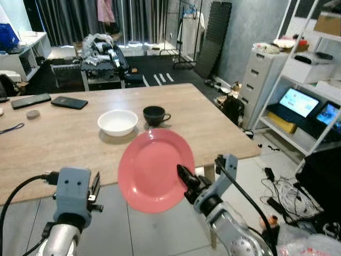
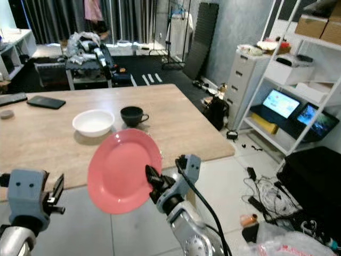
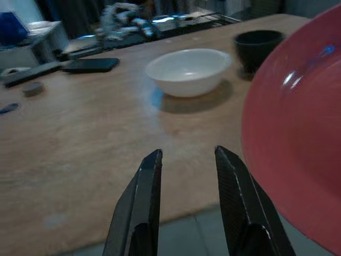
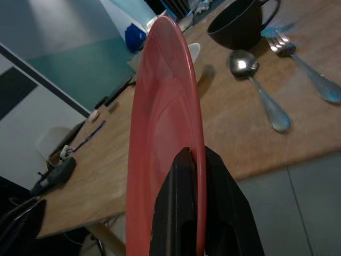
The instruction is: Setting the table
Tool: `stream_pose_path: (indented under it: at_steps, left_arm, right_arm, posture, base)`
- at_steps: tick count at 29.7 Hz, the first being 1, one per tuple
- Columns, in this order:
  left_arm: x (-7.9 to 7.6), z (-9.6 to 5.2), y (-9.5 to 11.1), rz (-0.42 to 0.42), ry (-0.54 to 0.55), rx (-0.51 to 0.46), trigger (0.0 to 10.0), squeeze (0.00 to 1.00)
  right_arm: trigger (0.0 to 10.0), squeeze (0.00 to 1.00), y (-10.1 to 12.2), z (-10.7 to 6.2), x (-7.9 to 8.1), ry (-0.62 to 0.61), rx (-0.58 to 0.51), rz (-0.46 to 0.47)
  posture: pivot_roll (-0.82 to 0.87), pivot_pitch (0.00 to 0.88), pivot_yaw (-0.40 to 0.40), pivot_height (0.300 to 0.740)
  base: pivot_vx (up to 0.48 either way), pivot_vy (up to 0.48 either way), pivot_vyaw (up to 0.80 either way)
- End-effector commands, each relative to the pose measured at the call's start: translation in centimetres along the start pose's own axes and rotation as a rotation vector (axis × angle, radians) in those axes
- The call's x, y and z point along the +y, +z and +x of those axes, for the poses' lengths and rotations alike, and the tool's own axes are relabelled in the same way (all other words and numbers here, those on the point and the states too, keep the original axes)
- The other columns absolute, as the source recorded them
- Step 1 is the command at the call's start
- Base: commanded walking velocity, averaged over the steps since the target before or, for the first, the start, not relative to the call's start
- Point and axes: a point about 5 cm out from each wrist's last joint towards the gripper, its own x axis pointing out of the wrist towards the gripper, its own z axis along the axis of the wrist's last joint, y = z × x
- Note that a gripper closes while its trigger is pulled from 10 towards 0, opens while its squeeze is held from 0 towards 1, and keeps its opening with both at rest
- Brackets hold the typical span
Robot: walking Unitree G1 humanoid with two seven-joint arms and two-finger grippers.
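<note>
My right gripper (image 1: pixel 184 176) is shut on the rim of a pink plate (image 1: pixel 154 169), holding it upright and tilted above the near edge of the wooden table (image 1: pixel 64 138). On the table behind the plate sit a white bowl (image 1: pixel 118 122) and a dark cup (image 1: pixel 155 114). The right wrist view has the plate (image 4: pixel 165 138) edge-on between the fingers, with a spoon (image 4: pixel 256 88) and a fork (image 4: pixel 306 66) lying near the cup (image 4: pixel 242 24). My left gripper (image 3: pixel 186 197) is open, low at the table's near edge, left of the plate.
Two phones (image 1: pixel 69 102) and a small round object (image 1: pixel 33 114) lie at the table's far left. White shelving with screens (image 1: pixel 298 101) and a drawer unit (image 1: pixel 261 80) stand to the right. Cables (image 1: pixel 282 197) litter the floor at right.
</note>
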Motion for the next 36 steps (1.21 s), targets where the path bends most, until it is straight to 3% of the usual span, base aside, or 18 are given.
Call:
stream_pose_path:
  at_steps: [1, 9, 17, 23, 28, 34, 35, 36]
  left_arm:
    - [0.4, -0.2, -0.6, 0.014, 0.013, 0.025, 10.0, 0.0]
    - [0.2, -0.1, -0.6, 0.019, 0.006, 0.025, 10.0, 0.0]
    - [-0.3, -0.4, -0.7, 0.021, -0.046, 0.034, 10.0, 0.0]
    - [-0.8, -0.7, -1.2, 0.005, -0.125, 0.058, 10.0, 0.0]
    - [-1.0, -0.7, -1.2, -0.001, -0.123, 0.061, 10.0, 0.0]
    - [-1.0, -0.8, -1.3, -0.005, -0.126, 0.064, 10.0, 0.0]
    - [-1.0, -0.9, -1.4, -0.007, -0.123, 0.067, 10.0, 0.0]
    - [-1.0, -0.9, -1.4, -0.007, -0.122, 0.068, 10.0, 0.0]
  right_arm:
    - [10.0, 0.0, -0.3, 0.3, 0.5, 0.02, 0.003, 0.009]
    - [10.0, 0.0, -0.1, 0.2, 0.2, 0.012, -0.003, 0.003]
    - [10.0, 0.0, -0.4, -0.3, 0.0, 0.065, 0.08, -0.028]
    - [10.0, 0.0, 0.2, -2.7, 0.7, 0.24, 0.186, 0.134]
    - [10.0, 0.0, 0.6, -3.2, 0.4, 0.264, 0.205, 0.157]
    - [10.0, 0.0, 0.1, -3.9, 0.2, 0.271, 0.287, 0.15]
    - [10.0, 0.0, -1.8, -3.9, -0.1, 0.223, 0.39, 0.151]
    - [10.0, 0.0, -2.6, -3.9, -0.3, 0.195, 0.425, 0.156]
  posture:
    - [0.12, 0.097, 0.056, 0.74]
    - [0.11, 0.098, 0.058, 0.74]
    - [0.12, 0.098, 0.055, 0.74]
    - [0.11, 0.106, 0.046, 0.74]
    - [0.1, 0.111, 0.04, 0.74]
    - [0.1, 0.116, 0.038, 0.74]
    - [0.11, 0.12, 0.031, 0.74]
    - [0.11, 0.12, 0.029, 0.74]
  base:
    - [0.48, 0.0, 0.0]
    - [0.464, 0.0, 0.0]
    - [0.0, 0.0, 0.0]
    - [0.0, 0.0, 0.0]
    - [0.0, 0.0, 0.0]
    - [0.0, 0.0, 0.0]
    - [0.0, 0.0, 0.0]
    - [0.0, 0.0, 0.0]
